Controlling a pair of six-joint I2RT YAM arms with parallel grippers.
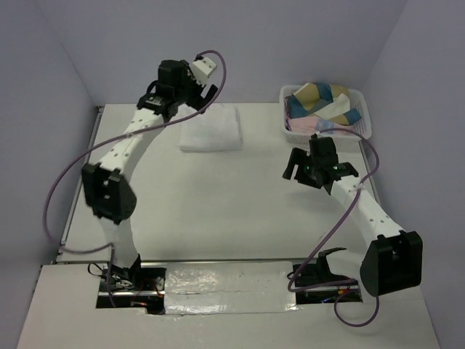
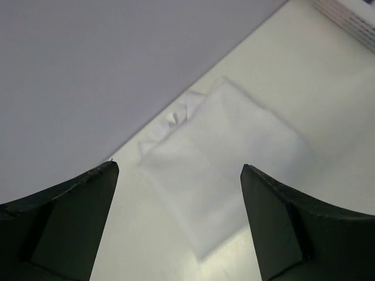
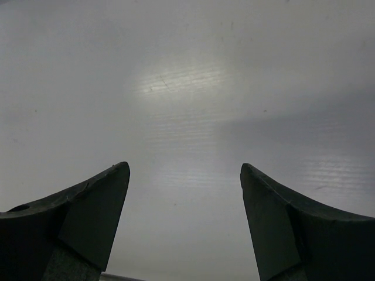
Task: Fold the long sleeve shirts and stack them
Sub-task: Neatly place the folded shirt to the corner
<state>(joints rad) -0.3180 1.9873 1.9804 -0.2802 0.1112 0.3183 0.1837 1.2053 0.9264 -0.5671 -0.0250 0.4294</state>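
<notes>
One folded long sleeve shirt (image 1: 211,129), a plain white rectangle, lies flat at the far middle of the table. In the left wrist view the shirt (image 2: 225,170) shows below, with small creases at its far corner. My left gripper (image 1: 205,97) hangs above the shirt's far left edge, and its jaws (image 2: 179,166) stand wide open with nothing between them. My right gripper (image 1: 320,169) hovers over bare table to the right of the shirt, in front of the basket. It (image 3: 184,167) is open and holds nothing.
A white lattice basket (image 1: 363,131) with coloured cloth in blue, yellow and pink stands at the far right corner; its edge (image 2: 351,17) shows in the left wrist view. Walls close the table at the back and both sides. Cables trail from both arms.
</notes>
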